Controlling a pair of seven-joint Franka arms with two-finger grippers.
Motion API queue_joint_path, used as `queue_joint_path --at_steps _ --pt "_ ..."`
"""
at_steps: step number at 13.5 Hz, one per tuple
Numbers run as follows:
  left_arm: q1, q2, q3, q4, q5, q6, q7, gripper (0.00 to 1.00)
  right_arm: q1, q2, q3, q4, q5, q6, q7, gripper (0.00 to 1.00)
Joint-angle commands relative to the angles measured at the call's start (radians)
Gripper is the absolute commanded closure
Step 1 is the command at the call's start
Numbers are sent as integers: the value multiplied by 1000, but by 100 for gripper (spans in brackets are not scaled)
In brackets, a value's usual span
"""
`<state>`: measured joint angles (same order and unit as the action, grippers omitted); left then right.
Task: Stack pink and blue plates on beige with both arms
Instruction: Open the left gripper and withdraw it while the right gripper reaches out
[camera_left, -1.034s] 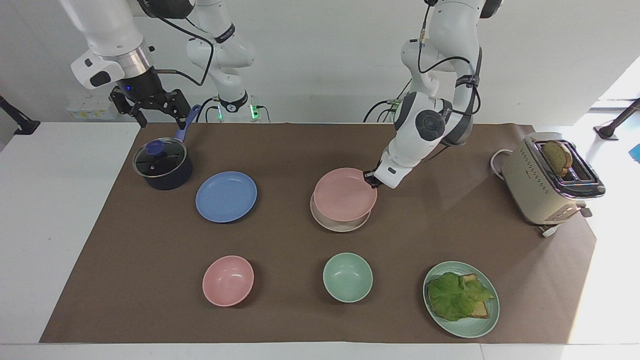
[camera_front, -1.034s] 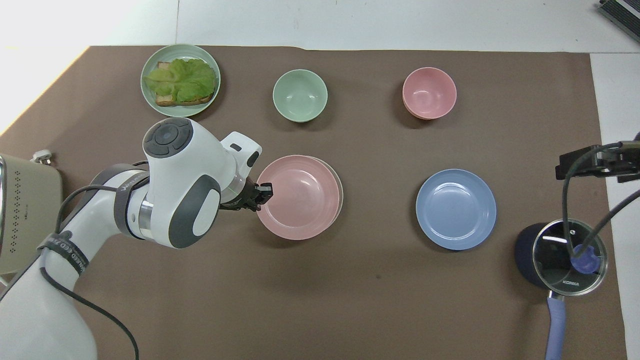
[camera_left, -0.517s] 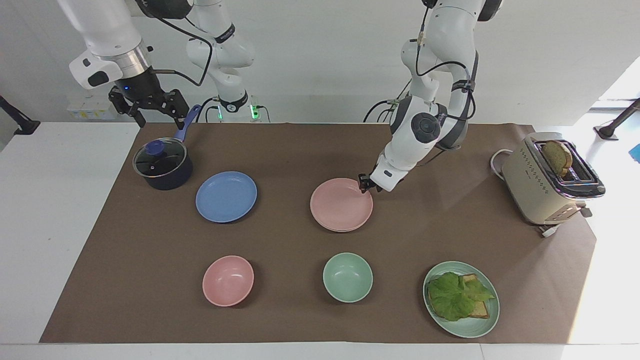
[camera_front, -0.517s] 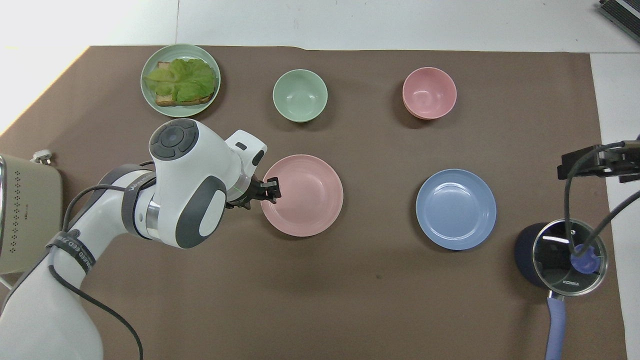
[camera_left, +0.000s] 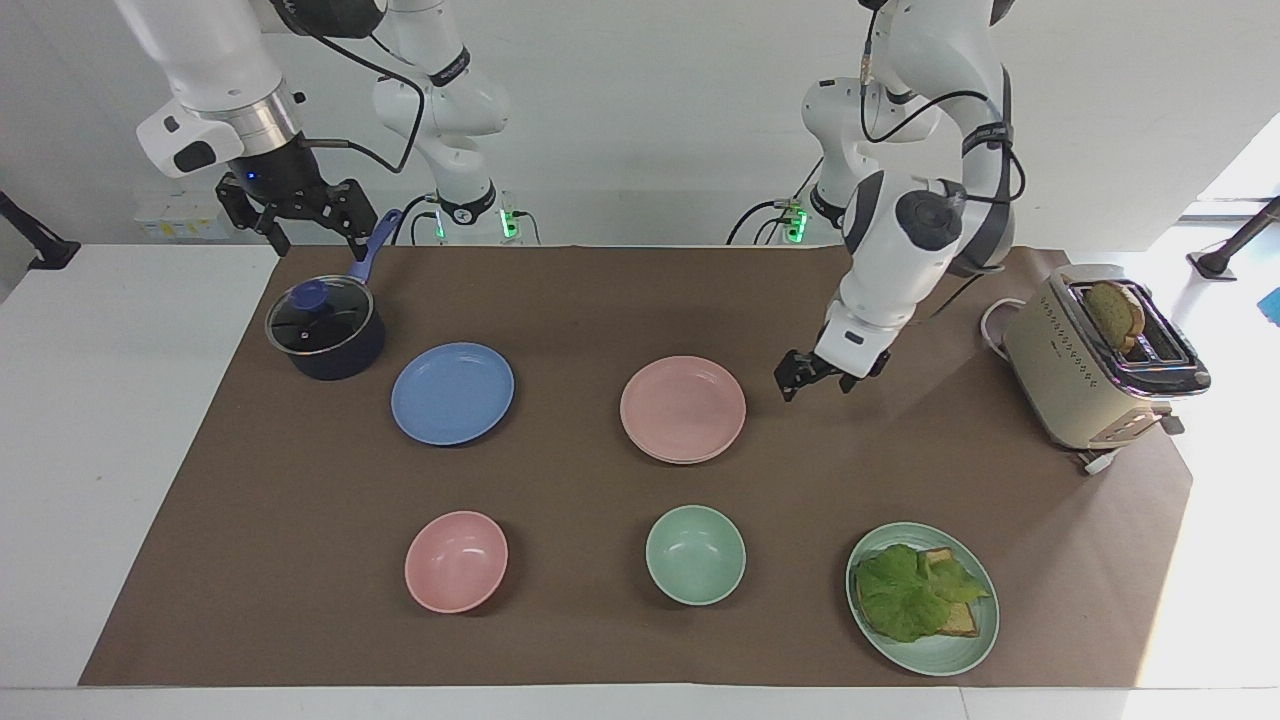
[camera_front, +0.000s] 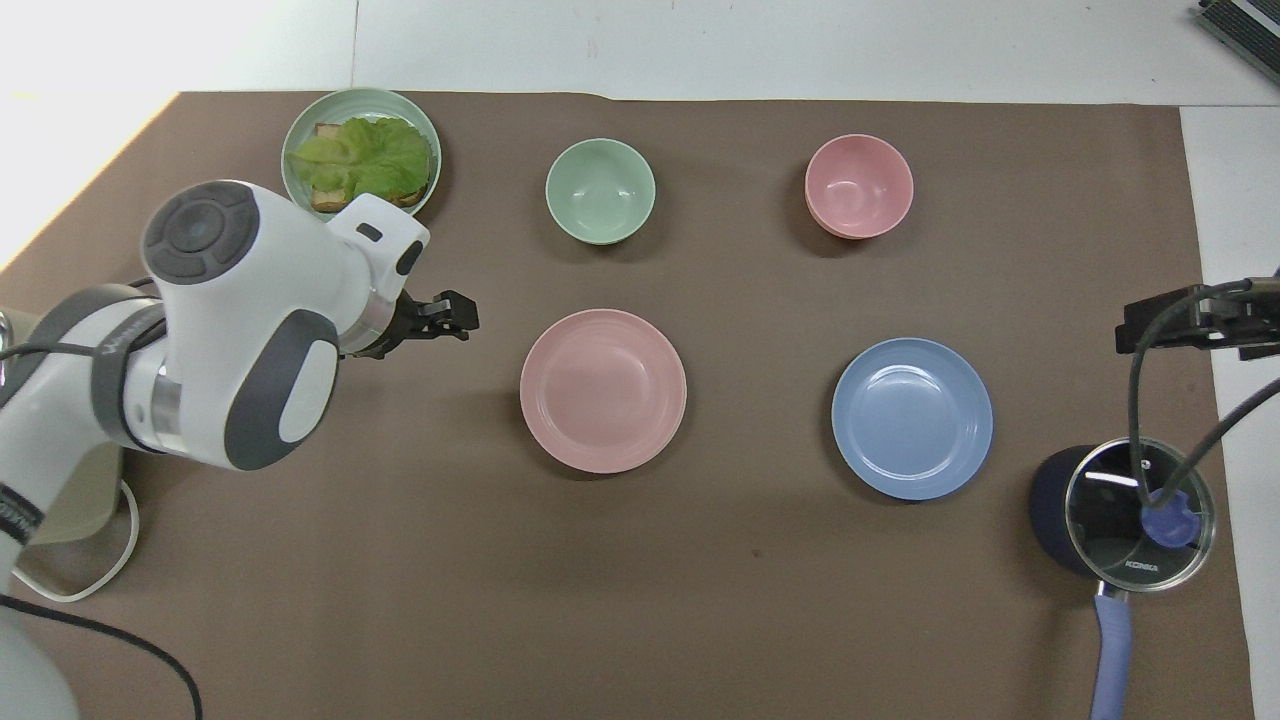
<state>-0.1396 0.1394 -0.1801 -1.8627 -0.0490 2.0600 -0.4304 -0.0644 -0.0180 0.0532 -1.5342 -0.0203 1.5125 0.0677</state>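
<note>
We judge the blue plate next: it lies off to one side of our raised right gripper, jaws spread and empty, well apart from the released left gripper.

Pink plate lies flat on beige plate; blue plate beside.

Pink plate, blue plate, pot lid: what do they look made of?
Pink plate: matte, opaque, evenly coloured with only a soft sheen; likely plastic or a fibre composite, though matte ceramic is possible. Blue plate: same look, so probably the same material. Pot lid: clear glass, since the dark pot shows through it, with a shiny metal rim and a blue knob, probably plastic.
</note>
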Motion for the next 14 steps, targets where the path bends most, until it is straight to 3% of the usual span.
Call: queue_joint_path --at_steps 1,4,7,10,14 --pt "80 -79 -1 16 28 -69 125 0 -11 -22 0 -40 19 46 17 0" --pt "135 -89 -1 143 109 -196 229 0 -11 -28 -1 -64 19 90 17 0" --pt "198 -95 2 209 104 -284 378 0 -11 -31 -1 -127 19 170 15 0" --pt "198 -104 5 282 84 -380 371 0 -12 -17 -1 -272 19 341 14 0" --pt "198 -130 -1 298 66 -397 369 0 -31 64 -1 -428 17 573 7 0"
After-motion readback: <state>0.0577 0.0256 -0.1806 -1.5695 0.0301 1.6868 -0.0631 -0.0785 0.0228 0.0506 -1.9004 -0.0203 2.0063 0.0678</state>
